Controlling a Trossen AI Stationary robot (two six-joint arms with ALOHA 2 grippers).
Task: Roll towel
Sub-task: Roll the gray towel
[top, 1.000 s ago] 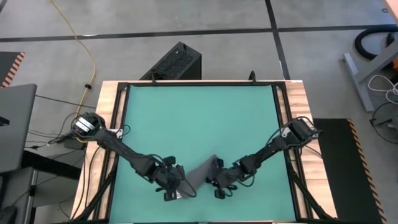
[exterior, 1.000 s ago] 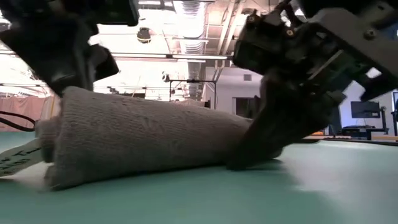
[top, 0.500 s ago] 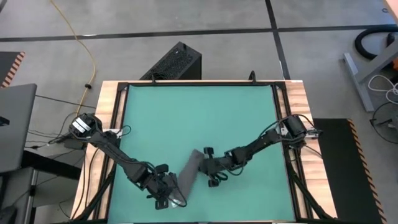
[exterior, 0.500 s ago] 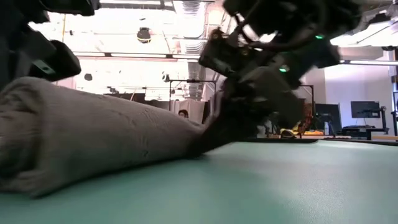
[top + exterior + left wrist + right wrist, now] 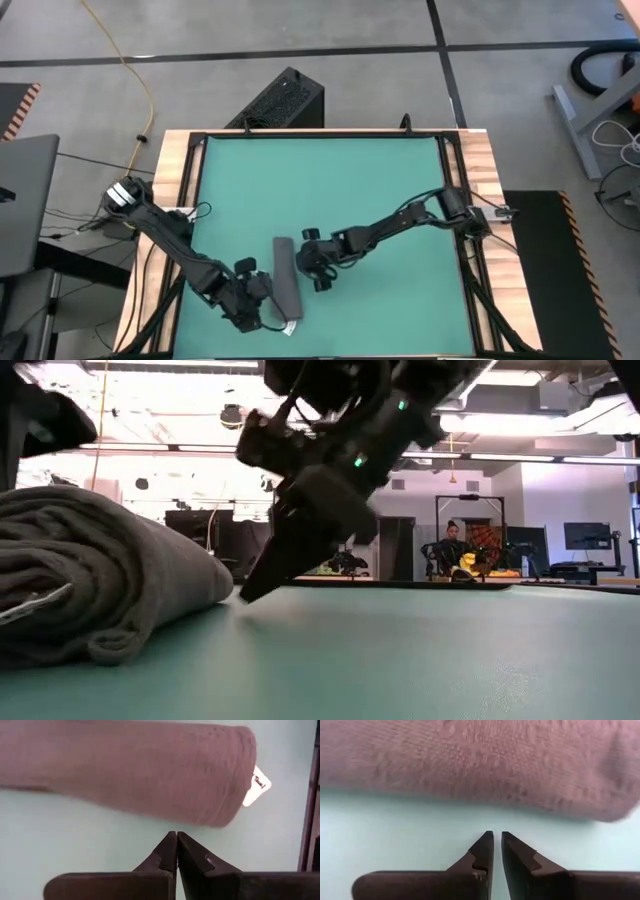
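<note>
The dark grey towel (image 5: 285, 278) lies rolled up on the green mat (image 5: 320, 180) near its front edge, its length running near to far. Its small white tag (image 5: 291, 327) sticks out at the near end and also shows in the left wrist view (image 5: 257, 785). My left gripper (image 5: 258, 298) is shut, just left of the roll's near half, with a strip of mat between its tips (image 5: 176, 839) and the towel (image 5: 125, 770). My right gripper (image 5: 313, 268) is slightly open, just right of the roll's far half. Its tips (image 5: 497, 840) stand short of the towel (image 5: 470, 760).
The mat's far half is bare. A wooden table border and a black frame (image 5: 455, 180) run around the mat. A black box (image 5: 280, 100) stands on the floor behind the table. A laptop (image 5: 25, 200) sits to the left.
The roll has turned about. Its far end has swung toward the table's left while its near end stayed roughly in place, so it now lies near to far, not slanted. My right gripper has gone left with it. My left gripper has drawn back toward the left edge.
</note>
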